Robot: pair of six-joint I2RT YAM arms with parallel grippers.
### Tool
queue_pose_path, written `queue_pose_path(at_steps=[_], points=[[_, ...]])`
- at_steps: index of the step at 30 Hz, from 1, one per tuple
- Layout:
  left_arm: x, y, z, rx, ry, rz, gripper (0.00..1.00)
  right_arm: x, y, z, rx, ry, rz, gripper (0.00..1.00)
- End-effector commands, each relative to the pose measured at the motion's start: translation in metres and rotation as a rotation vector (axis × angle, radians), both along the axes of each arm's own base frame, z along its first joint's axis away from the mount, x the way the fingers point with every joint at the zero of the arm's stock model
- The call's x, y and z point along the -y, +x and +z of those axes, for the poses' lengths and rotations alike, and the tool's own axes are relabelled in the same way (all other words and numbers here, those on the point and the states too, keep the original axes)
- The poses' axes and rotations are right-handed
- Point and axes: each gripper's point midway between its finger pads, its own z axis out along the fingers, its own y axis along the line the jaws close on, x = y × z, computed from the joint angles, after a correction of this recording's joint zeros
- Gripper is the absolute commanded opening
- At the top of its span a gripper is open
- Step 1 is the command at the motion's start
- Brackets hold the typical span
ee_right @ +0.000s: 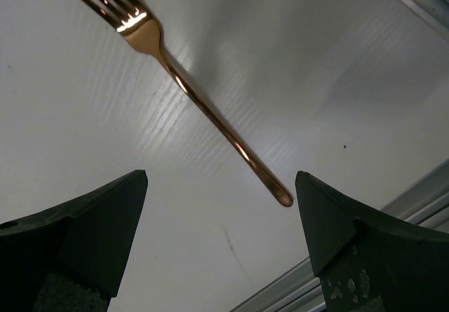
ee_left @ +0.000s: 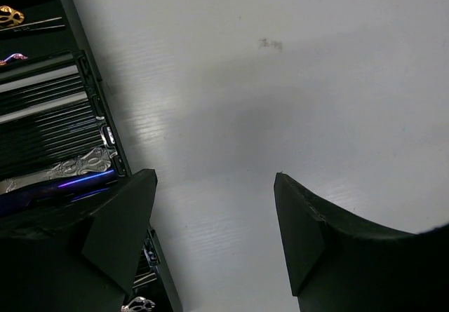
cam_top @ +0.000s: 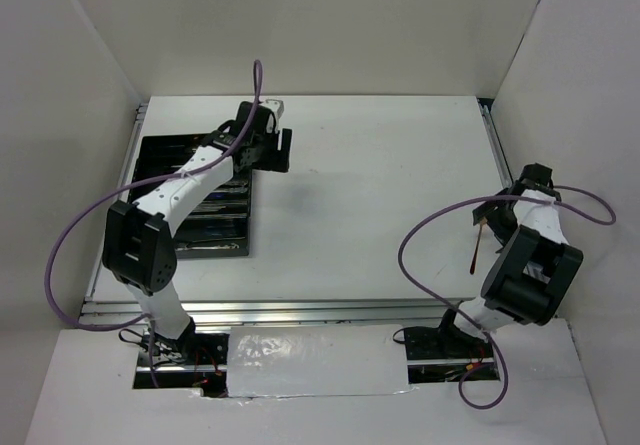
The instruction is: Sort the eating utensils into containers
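Copper-toned fork (ee_right: 203, 109) lies flat on the white table (cam_top: 380, 185), close to the right edge and well apart from the tray. In the right wrist view its long axis runs on a diagonal: tines at upper left, handle end at lower right, close to the right-hand finger. The handle crosses the view just ahead of the right gripper (ee_right: 221, 179), whose jaws stand wide apart and hold nothing. From overhead, the fork (cam_top: 478, 248) sits just beside that gripper (cam_top: 497, 208), on its near side, so the right arm is plainly the nearer one. Judgement: the jaws would need turning to close across the slim handle, not along it. Left gripper (ee_left: 214, 179) hangs over bare table at the tray's right wall, jaws likewise spread and empty; overhead it shows at the tray's far right corner (cam_top: 280, 150). The black tray (cam_top: 190, 253) sits far left, its long narrow compartments already partly stocked. The left wrist view shows an openwork gold handle end, two straight silver bars (ee_left: 42, 80) that may be chopsticks, and an ornate silver handle (ee_left: 81, 165) with a blue-violet gleam beside it.
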Motion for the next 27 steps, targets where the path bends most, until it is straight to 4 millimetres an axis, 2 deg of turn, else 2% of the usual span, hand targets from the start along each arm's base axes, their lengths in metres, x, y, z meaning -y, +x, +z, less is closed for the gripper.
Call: queue_pose_path(at_steps=[1, 8, 10, 13, 17, 20, 22, 24, 27], points=[[0.0, -0.006, 0.005, -0.002, 0.03, -0.052, 0.81, 0.017, 0.019, -0.009, 0.068, -0.008, 0.0, 0.94], [-0.007, 0.007, 0.005, 0.008, 0.08, -0.017, 0.8, 0.022, 0.027, -0.035, 0.061, 0.005, 0.013, 0.93], [-0.009, 0.011, 0.003, 0.002, 0.099, -0.002, 0.8, 0.021, 0.027, -0.044, 0.034, 0.026, 0.017, 0.89], [-0.011, 0.015, 0.001, -0.002, 0.112, 0.011, 0.8, 0.021, 0.026, -0.051, 0.016, 0.035, 0.019, 0.78], [-0.017, 0.025, -0.003, 0.016, 0.12, 0.066, 0.8, 0.022, 0.027, -0.051, -0.001, 0.038, 0.039, 0.75], [-0.022, 0.036, 0.001, 0.04, 0.091, 0.114, 0.79, 0.027, 0.033, -0.051, -0.026, 0.043, 0.069, 0.69], [-0.023, 0.038, 0.002, 0.051, 0.079, 0.129, 0.79, 0.027, 0.033, -0.051, -0.044, 0.053, 0.08, 0.67], [-0.021, 0.04, 0.005, 0.069, 0.07, 0.128, 0.79, 0.029, 0.034, -0.053, -0.05, 0.056, 0.083, 0.6], [-0.024, 0.039, 0.0, 0.059, 0.093, 0.133, 0.79, 0.02, 0.042, -0.052, -0.03, 0.097, 0.133, 0.56]])
